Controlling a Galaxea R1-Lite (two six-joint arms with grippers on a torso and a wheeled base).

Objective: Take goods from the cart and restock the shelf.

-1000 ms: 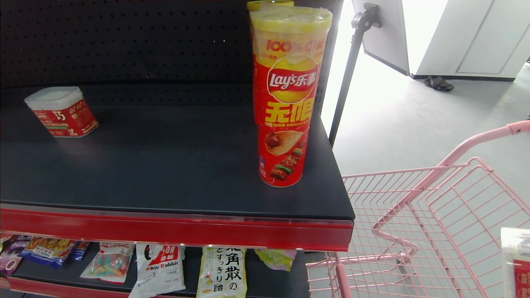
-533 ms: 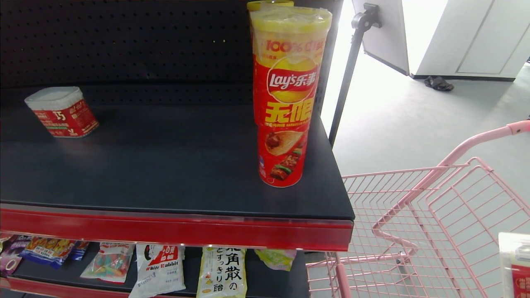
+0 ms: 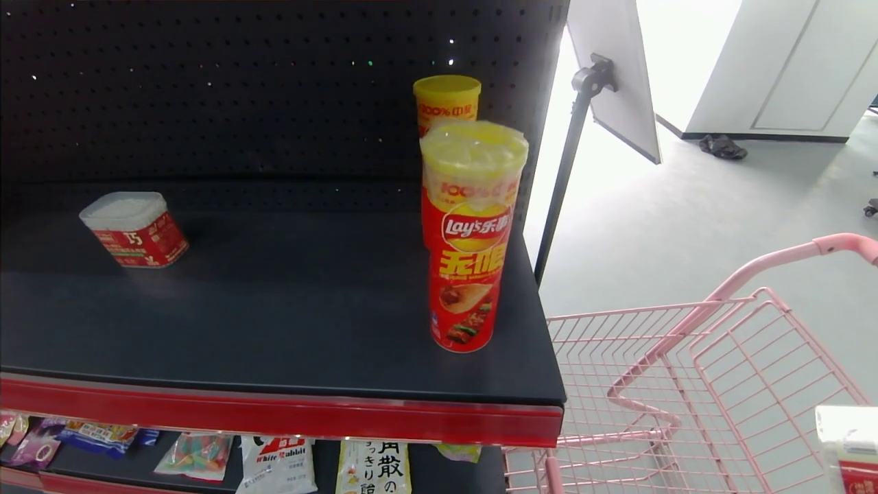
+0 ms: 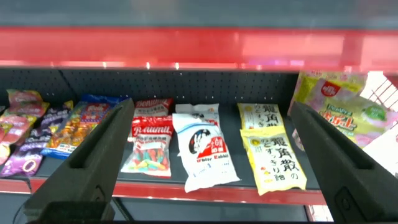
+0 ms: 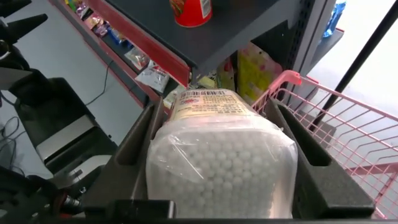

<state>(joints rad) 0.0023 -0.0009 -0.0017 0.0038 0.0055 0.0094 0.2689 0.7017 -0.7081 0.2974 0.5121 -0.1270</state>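
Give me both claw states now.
Left claw: open, empty.
Right claw: closed on a white-lidded tub.

The rear chip can (image 3: pixel 446 103) is standing mostly hidden behind the front chip can (image 3: pixel 470 233); the head view's edge is cutting off the swab box (image 3: pixel 847 446).

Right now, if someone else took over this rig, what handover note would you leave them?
Left hand: open, holding nothing, facing the snack bags.
Right hand: shut on a white tub, held by the pink cart, right of the shelf.
Top shelf: a chip can upright near the right end, a second can behind it, a matching tub at the back left.
Done: one tub is in hand.
Left: set it on the top shelf, probably near the matching tub. I cannot tell whether more goods remain in the cart.
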